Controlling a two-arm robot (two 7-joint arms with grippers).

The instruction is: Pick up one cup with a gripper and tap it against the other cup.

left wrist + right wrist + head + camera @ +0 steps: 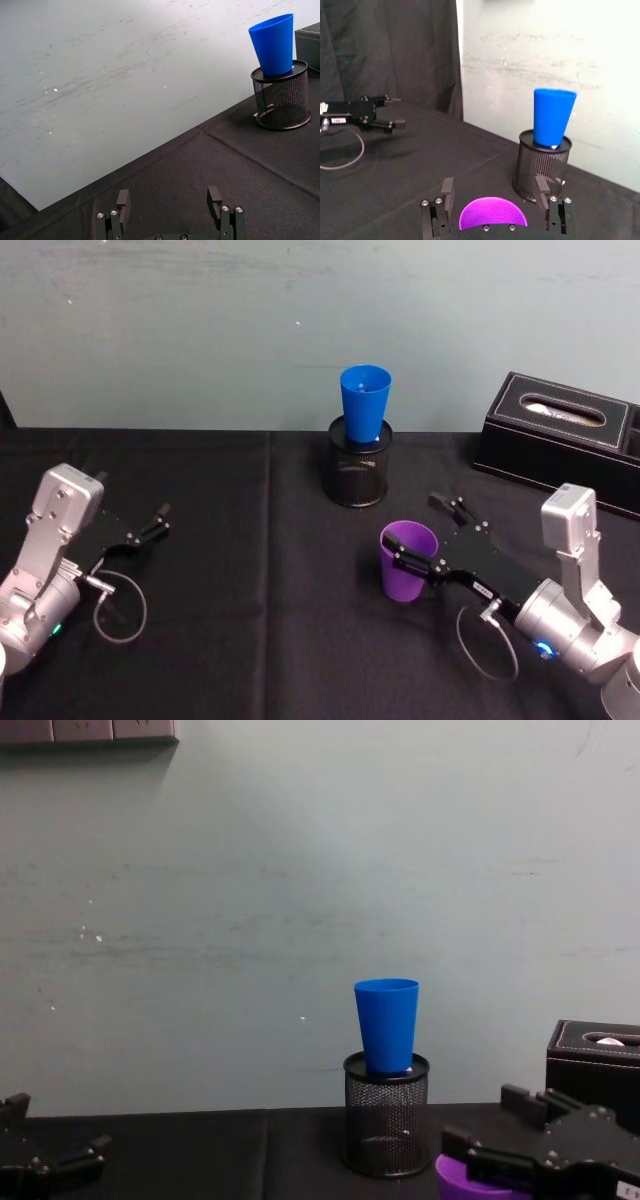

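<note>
Purple cup (pixel 408 562) between right gripper (pixel 432 536) fingers, blue cup (pixel 364 404) beyond

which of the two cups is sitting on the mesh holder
The blue cup, the taller, narrower one, stands upright on the black mesh pen holder. The purple cup sits on the table between the right gripper fingers.

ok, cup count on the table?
2. The purple cup stands on the cloth between the right claw fingers; the blue cup sits upright on the mesh pen holder behind it.
</note>
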